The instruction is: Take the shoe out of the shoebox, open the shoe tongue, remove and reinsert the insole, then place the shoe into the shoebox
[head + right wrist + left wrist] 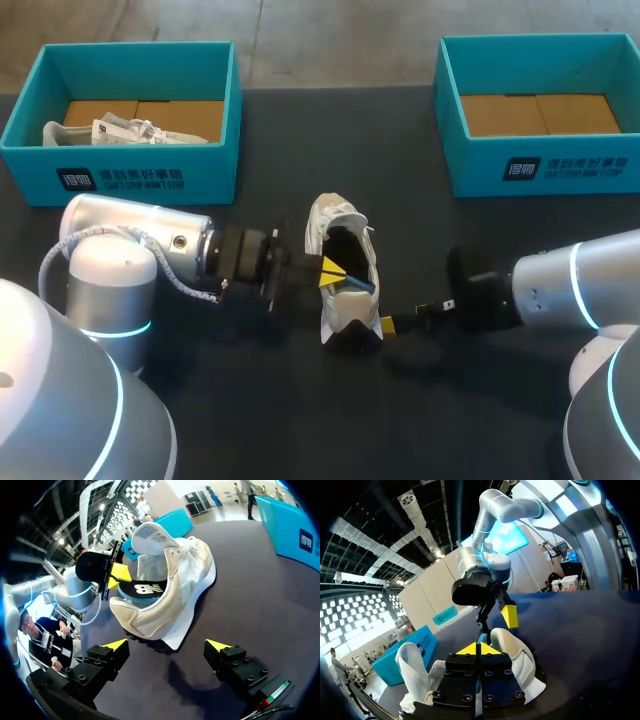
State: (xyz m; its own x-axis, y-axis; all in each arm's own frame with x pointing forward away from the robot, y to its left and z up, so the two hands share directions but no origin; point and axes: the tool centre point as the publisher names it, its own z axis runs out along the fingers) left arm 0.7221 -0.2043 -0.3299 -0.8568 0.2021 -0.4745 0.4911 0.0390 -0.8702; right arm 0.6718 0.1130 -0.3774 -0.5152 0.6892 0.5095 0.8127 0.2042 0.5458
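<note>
Fingers of the left gripper (478, 649) are pressed together, yellow tips meeting, clamped on the edge of the insole (145, 589). The insole is black with a blue rim and stands partly out of the opening of the shoe (345, 308).

Fingers of the right gripper (167, 647) stand wide apart and hold nothing. The shoe's heel lies just ahead of them, and whether either tip touches it cannot be told.

The shoe is white and cream. It lies on the dark table (300, 420) between the two grippers, heel toward the robot, outside both boxes. Its tongue (150, 537) is lifted clear of the opening.

Markings: a white logo on the insole and a small printed label on the inner face of the tongue, too small to make out.

The teal left box (120, 182) stands at the far left and contains a second shoe (130, 131). The teal right box (545, 168) stands at the far right. Each box front carries a dark logo patch and dark print.
</note>
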